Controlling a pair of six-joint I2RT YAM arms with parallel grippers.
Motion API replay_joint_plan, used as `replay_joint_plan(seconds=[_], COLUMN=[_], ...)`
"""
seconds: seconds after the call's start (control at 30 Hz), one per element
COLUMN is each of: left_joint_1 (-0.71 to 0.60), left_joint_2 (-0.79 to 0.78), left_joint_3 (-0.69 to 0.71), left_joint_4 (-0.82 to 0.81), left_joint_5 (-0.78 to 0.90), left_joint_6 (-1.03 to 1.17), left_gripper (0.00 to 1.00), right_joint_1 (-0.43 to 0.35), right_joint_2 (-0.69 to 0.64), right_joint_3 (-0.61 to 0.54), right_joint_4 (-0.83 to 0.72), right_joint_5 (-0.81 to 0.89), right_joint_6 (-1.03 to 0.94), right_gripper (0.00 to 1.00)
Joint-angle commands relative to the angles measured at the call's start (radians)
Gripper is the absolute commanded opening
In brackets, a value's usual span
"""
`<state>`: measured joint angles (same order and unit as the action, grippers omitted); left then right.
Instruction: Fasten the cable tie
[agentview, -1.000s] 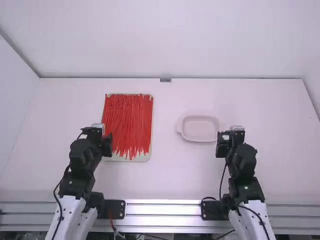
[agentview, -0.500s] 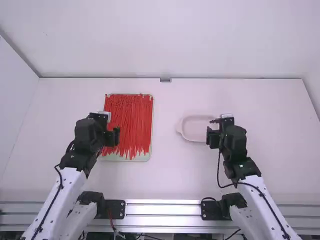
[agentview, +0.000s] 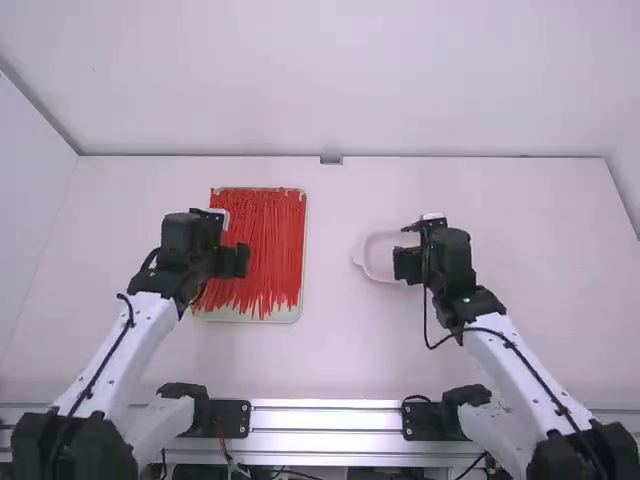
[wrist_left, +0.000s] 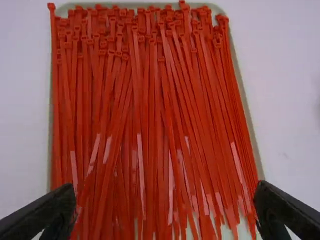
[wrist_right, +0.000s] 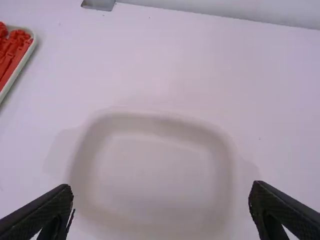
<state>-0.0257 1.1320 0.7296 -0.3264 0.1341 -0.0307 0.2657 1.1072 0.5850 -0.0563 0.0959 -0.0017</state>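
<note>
Over on the left, the left gripper is hanging over the near end of a pale tray. Its two black fingers are standing wide apart and are gripping nothing. From its wrist view they are straddling almost the whole width of the pile below. That pile is a thick bundle of red cable ties, and it is lying loose in the tray. The ties are running away from the arms, with their square heads bunched at the far end and their thin tails fanning out at the near end. None of them is looped or fastened, as far as I can make out. The tray is sitting flat on the white table, left of the middle. A small grey bracket is sitting at the table's far edge, near the centre. Moving right, a shallow white dish with small side handles is resting well apart from the tray. The right gripper is hovering over the dish's near side. Its fingers are likewise spread wide and are holding nothing, with the dish lying between them in the wrist view.
</note>
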Motion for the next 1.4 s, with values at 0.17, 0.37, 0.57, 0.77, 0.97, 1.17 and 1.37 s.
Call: replay_joint_plan(seconds=[0.17,0.37,0.57,0.77,0.97,1.17,1.37], left_joint_1=[-0.014,-0.014,-0.014,-0.014,-0.014,-0.014,-0.014], left_joint_2=[0.05,0.054,0.054,0.054,0.054,0.054,0.054], left_joint_3=[0.054,0.057,0.057,0.057,0.082,0.098,0.097], left_joint_4=[-0.013,-0.018,-0.018,0.003,-0.011,-0.024,-0.029], left_joint_5=[0.023,0.024,0.034,0.034,0.03,0.031,0.031], left_joint_6=[-0.007,-0.007,-0.006,-0.033,-0.033,-0.032,-0.033], left_gripper=[0.99,0.99,0.99,0.99,0.99,0.99,0.99], right_joint_1=[0.039,0.063,0.05,0.013,0.007,0.025,0.012], right_joint_2=[0.046,0.048,0.049,0.049,0.049,0.049,0.049], right_joint_3=[0.096,0.136,0.136,0.136,0.135,0.135,0.135], right_joint_4=[-0.073,-0.132,-0.135,-0.139,-0.14,-0.139,-0.139], right_joint_5=[0.002,0.006,-0.017,-0.075,-0.098,-0.095,-0.096], right_joint_6=[0.005,0.005,0.005,0.005,0.004,0.003,0.003], right_gripper=[0.98,0.98,0.98,0.98,0.98,0.98,0.98])
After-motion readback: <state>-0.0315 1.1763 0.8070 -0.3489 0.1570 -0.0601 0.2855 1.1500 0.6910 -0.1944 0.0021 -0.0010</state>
